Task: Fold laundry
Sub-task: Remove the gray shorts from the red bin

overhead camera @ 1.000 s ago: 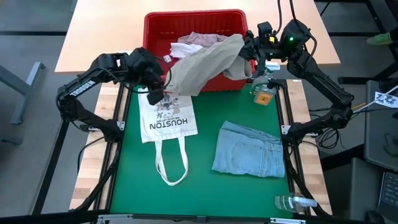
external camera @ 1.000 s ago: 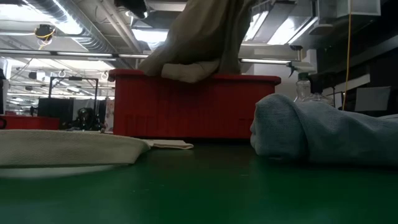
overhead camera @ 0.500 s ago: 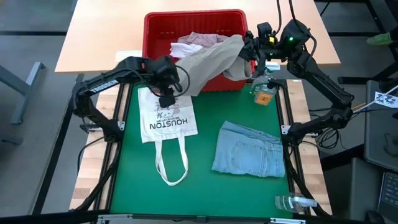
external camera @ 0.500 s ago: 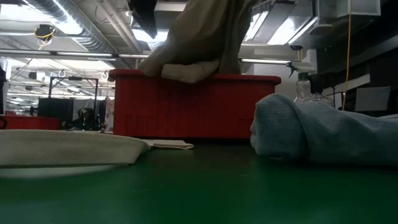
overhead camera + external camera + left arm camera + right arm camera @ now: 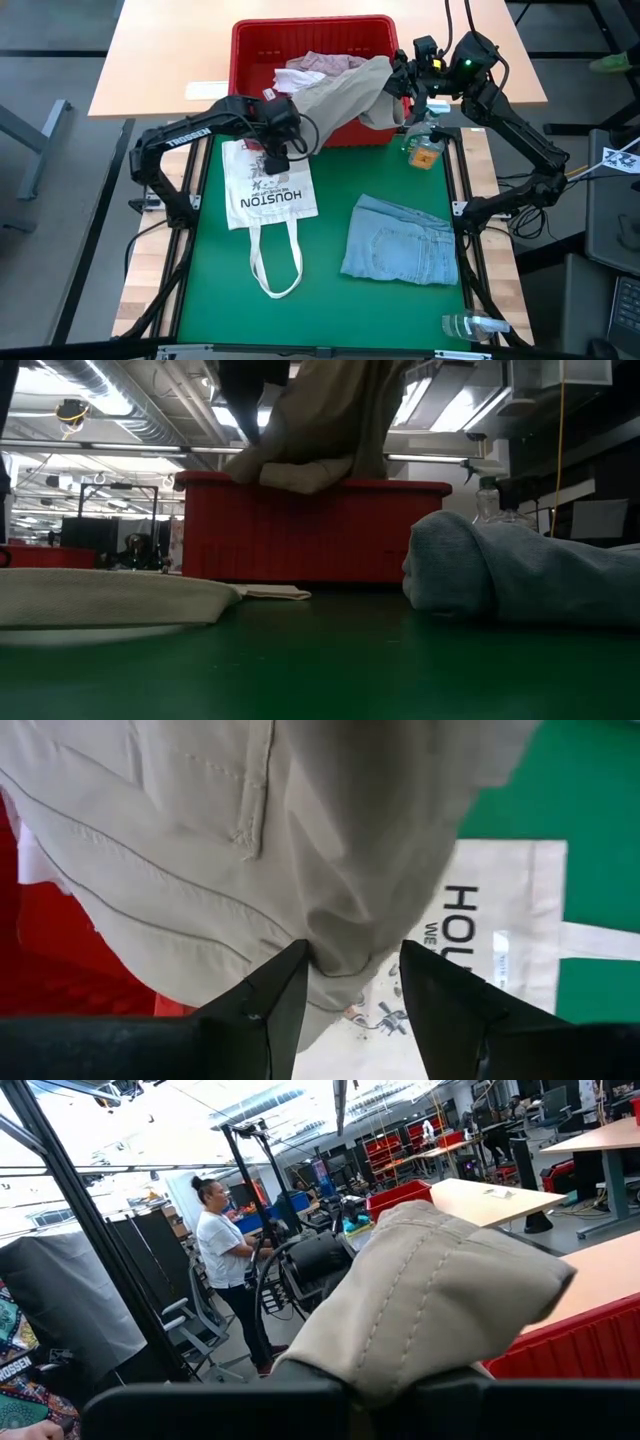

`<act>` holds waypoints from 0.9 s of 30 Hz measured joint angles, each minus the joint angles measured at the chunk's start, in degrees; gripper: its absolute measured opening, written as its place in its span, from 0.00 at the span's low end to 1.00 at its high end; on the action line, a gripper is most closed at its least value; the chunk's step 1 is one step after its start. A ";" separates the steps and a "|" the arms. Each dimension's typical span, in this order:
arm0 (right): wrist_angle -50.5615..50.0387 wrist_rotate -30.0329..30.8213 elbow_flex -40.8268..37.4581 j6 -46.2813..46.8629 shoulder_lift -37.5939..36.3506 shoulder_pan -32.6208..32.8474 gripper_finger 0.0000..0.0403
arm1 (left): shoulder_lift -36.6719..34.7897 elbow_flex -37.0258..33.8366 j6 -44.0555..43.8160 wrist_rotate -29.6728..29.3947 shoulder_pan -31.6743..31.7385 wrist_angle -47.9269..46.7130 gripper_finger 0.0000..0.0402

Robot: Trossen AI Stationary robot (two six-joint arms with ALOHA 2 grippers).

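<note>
**A:** What have I got on the right side?

**B:** From here, the right gripper sits above the far right corner of the green mat, by the right end of the red basket. Its fingers are pinched shut on the tan cloth; in the right wrist view a bunched fold of that cloth fills the space between them.

**A:** And the cloth itself?

**B:** It hangs from that grip and drapes over the basket's near wall, its lower end trailing toward the mat's far left part. A pale pink shirt lies inside the basket behind it.

**A:** My left one?

**B:** The left gripper is at the cloth's lower end, over the top of the white tote bag. In the left wrist view its fingers stand apart, one on each side of a hanging fold of the tan cloth. The fold is between them, but I cannot tell if they press it.

**A:** The jeans?

**B:** The folded jeans lie flat on the right half of the mat, near its right edge, well apart from both grippers. In the low view they show as a rounded blue roll in front of the basket.

**A:** Anything else?

**B:** A small bottle stands at the far right corner, just beside the basket.
</note>
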 joint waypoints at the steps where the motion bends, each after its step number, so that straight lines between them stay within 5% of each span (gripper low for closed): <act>1: -0.01 0.00 0.00 0.01 0.00 -0.01 0.04 | 0.43 0.00 -0.01 -0.05 0.00 -0.01 0.39; 9: 0.01 -0.36 0.00 0.00 0.00 -0.01 0.04 | 2.62 -0.02 0.02 -1.93 0.09 -0.30 0.36; 17: -0.03 -1.75 0.00 -0.04 0.00 -0.01 0.04 | 2.28 -0.02 -1.67 -7.14 -0.44 -0.80 0.03; 27: 2.27 -1.53 -0.04 -2.56 0.04 -0.01 0.04 | 1.19 1.87 -3.58 -15.94 -6.36 -9.15 0.01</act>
